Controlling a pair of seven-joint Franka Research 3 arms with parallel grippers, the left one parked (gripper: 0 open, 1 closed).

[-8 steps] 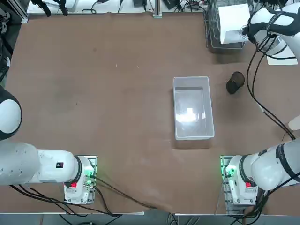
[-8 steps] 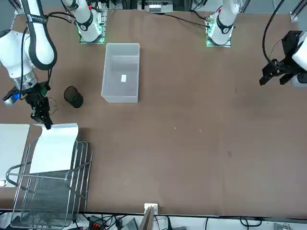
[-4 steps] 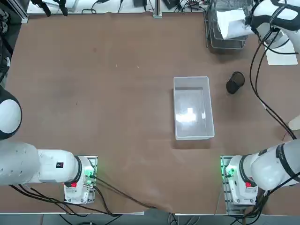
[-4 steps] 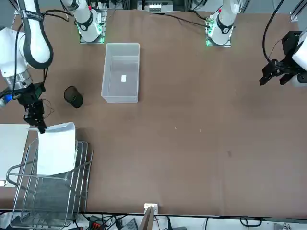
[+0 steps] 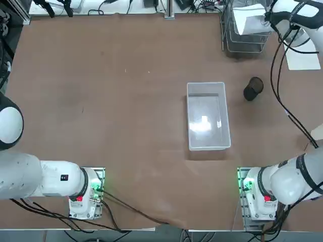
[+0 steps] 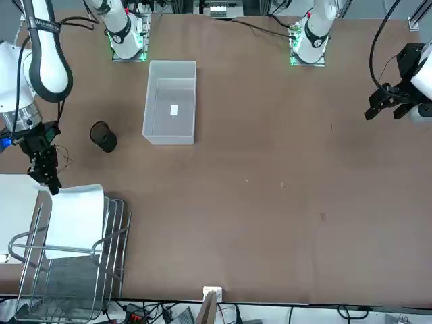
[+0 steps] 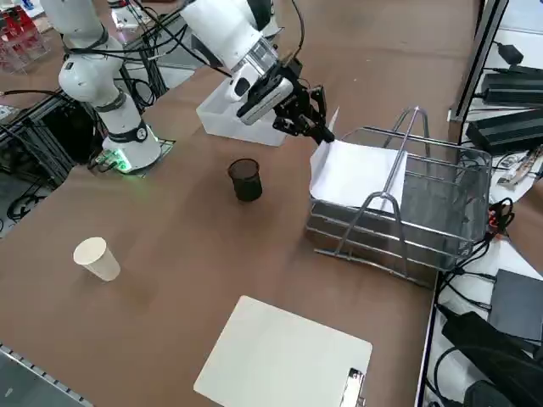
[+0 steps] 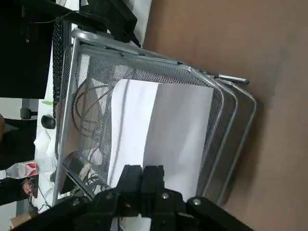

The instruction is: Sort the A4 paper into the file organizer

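Note:
The A4 paper [image 7: 358,175] is a plain white sheet lying in the top tier of the silver wire-mesh file organizer [image 7: 441,216], its near edge curled upward. My right gripper [image 7: 322,133] is shut on that raised corner, at the side of the rack facing the table's middle. From the front, the paper [image 6: 74,219] covers the rack's upper half and the gripper [image 6: 47,183] sits at its corner. From above, the paper [image 5: 251,19] rests in the organizer [image 5: 243,48] at the far right of the table. In the wrist view, the fingers [image 8: 143,179] pinch the sheet [image 8: 161,137] over the mesh trays [image 8: 144,67].
A clear plastic bin [image 5: 207,116] stands mid-table and a black mesh cup [image 5: 253,88] sits between it and the rack. A white sheet with a silver clip [image 7: 284,352] and a paper cup [image 7: 96,259] lie to the organizer's right. Cables and power bricks crowd the floor beyond the rack.
My right gripper has carried the paper's edge farther from the robot, and the sheet has slid deeper into the organizer's top tier.

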